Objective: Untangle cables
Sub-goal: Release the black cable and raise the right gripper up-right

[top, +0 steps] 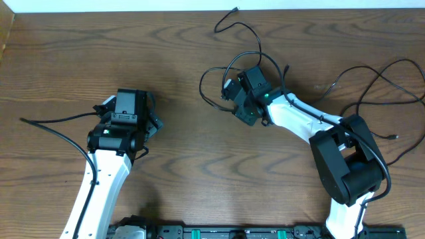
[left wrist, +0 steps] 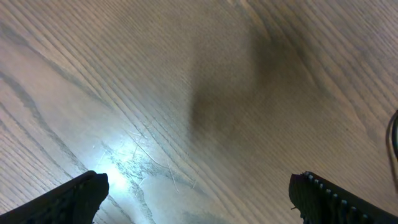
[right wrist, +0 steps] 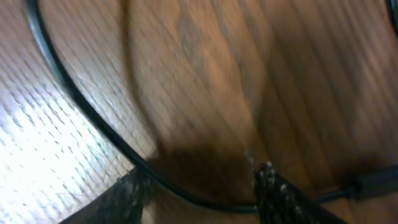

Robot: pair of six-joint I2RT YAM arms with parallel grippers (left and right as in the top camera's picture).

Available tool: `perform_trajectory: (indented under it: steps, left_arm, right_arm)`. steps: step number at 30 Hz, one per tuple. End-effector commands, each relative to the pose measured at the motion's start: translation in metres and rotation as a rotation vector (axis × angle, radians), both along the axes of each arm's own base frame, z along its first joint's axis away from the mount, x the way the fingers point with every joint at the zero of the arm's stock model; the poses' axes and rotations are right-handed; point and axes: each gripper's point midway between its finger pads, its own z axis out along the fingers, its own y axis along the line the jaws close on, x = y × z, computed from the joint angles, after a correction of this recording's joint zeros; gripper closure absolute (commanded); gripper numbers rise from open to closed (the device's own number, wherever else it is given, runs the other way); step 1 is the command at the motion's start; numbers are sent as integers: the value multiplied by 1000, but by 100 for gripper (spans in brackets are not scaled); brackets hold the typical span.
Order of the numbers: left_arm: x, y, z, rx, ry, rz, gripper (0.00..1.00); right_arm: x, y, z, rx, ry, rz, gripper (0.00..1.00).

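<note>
Right end effector (right wrist: 199,177) straddles thin black cable (right wrist: 81,102), part-spread, not pinching; likely poised to grab. Left end effector (left wrist: 199,183) spread wide, well off cable.

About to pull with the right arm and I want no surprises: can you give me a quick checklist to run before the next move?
1. Cable crosses the gap of the right end effector: ok.
2. Right end effector clamped on the cable: not ok, fingers apart.
3. Left end effector open and empty over the table: ok.
4. Cable crossings under the right arm: cannot tell, hidden.
</note>
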Motion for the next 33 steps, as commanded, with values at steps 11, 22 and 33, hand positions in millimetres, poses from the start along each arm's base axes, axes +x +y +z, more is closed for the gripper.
perform_trajectory:
  steps: [11,22,33]
  left_arm:
    - [4,5,6,23,-14,8,2]
    - [4,5,6,23,-14,8,2]
    - [4,5,6,23,-14,8,2]
  right_arm:
    - [18,-10,-4,5,-59,-143,62]
    - [75,-26,-63,105,-201,-530,55]
    - [120,-136,-116,209,-142,-1053,51]
